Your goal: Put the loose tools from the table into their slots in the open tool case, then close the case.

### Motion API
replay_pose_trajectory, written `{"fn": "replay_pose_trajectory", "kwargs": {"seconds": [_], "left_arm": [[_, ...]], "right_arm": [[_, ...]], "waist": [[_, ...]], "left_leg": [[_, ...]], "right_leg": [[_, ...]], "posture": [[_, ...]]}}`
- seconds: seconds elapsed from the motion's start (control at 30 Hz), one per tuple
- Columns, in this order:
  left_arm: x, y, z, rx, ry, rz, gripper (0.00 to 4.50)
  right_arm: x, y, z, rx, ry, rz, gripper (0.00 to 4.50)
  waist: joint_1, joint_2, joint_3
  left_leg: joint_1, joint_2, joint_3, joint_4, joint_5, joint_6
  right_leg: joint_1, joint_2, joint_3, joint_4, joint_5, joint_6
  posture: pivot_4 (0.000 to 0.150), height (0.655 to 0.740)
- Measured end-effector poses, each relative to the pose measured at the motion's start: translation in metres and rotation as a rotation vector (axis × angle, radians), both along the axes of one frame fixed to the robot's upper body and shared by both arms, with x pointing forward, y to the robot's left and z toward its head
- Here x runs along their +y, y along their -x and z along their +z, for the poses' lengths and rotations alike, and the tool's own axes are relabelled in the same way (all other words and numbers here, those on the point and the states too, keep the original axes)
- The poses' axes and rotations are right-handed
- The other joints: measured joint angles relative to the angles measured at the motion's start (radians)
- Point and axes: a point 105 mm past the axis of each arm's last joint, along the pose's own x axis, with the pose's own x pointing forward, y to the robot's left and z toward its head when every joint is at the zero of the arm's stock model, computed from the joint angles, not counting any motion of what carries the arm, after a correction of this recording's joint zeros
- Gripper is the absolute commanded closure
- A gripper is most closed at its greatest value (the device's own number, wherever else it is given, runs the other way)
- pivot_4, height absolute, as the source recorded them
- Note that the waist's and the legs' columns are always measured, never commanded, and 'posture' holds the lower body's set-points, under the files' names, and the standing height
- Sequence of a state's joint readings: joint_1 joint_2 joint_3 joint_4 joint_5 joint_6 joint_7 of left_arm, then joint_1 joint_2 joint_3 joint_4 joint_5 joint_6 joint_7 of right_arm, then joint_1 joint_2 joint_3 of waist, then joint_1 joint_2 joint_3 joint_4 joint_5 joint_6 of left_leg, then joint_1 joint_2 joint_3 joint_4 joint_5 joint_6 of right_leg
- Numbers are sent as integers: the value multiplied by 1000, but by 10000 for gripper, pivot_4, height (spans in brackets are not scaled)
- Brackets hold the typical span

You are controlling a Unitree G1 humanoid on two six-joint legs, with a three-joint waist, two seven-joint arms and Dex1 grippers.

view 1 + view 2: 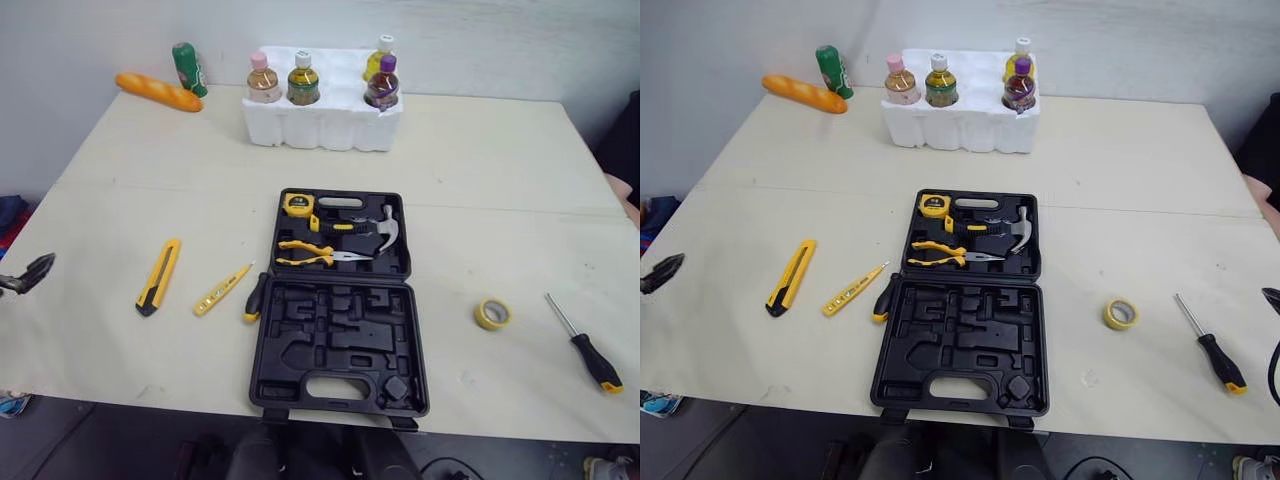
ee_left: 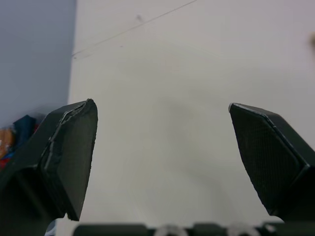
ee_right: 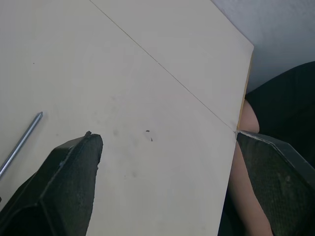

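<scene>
The black moulded-plastic tool case [image 1: 340,350] lies open mid-way across the cream tabletop [image 1: 480,160]. Left pincer [image 2: 160,103] and right pincer [image 3: 166,133]: both spread wide, holding nothing.

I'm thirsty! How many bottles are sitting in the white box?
4. In the white box: a pink-capped bottle at its left end, a pale-capped bottle beside it, a purple-capped bottle at the right end, and a yellow bottle just behind that one. None looks hidden.
</scene>
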State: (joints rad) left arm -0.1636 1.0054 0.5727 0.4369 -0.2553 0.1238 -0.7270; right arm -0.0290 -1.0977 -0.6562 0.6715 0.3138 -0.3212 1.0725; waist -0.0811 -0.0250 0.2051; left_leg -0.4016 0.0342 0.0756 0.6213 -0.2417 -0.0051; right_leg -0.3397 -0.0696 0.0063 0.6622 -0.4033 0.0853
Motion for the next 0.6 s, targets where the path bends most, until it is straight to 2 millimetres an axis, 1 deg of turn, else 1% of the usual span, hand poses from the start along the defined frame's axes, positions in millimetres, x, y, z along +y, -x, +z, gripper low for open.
{"fn": "replay_pose_trajectory", "kwargs": {"seconds": [0.1,0.17,0.23,0.27,0.33,0.4,0.47,0.5,0.6], "left_arm": [[-31,-8,8,-11,5,-109,181],[-46,-9,12,-6,2,-161,181],[-63,-9,13,5,19,-207,181],[-78,-8,11,19,39,-249,181],[-100,-7,10,53,85,-310,181],[-135,-2,10,102,118,-412,181],[-153,4,4,178,122,-451,181],[-159,7,1,207,136,-462,181],[-179,9,-7,273,164,-487,181]], "right_arm": [[21,-13,0,-21,-52,94,0],[32,-18,0,-22,-80,142,0],[45,-22,4,-43,-105,203,0],[58,-25,6,-60,-127,263,0],[82,-28,7,-77,-149,374,0],[118,-29,4,-84,-168,537,0],[143,-28,-2,-38,-166,640,0],[152,-28,-3,-31,-178,668,0],[169,-30,4,-59,-237,719,0]], "waist": [[-1,0,0],[0,0,0],[-1,0,0],[0,0,0],[1,-1,0],[4,-1,0],[6,-1,0],[6,-1,0],[13,-1,0]], "left_leg": [[0,0,0,1,0,0],[0,0,0,1,0,0],[0,0,0,1,0,0],[-1,0,-1,1,0,0],[-1,0,-2,1,0,0],[-2,0,-3,3,0,0],[-2,0,-3,3,0,0],[-2,0,-3,3,0,0],[-2,0,-4,5,0,0]], "right_leg": [[1,0,0,1,0,0],[0,0,0,1,0,0],[0,0,0,0,0,0],[0,0,0,0,0,0],[0,1,0,0,0,0],[1,1,-1,1,0,1],[1,1,0,1,0,1],[1,1,0,1,0,1],[2,1,-1,1,0,1]], "posture": [[1500,7400],[1500,7400],[1500,7400],[1500,7400],[1500,7400],[1500,7400],[1500,7400],[1500,7400],[1500,7400]]}}
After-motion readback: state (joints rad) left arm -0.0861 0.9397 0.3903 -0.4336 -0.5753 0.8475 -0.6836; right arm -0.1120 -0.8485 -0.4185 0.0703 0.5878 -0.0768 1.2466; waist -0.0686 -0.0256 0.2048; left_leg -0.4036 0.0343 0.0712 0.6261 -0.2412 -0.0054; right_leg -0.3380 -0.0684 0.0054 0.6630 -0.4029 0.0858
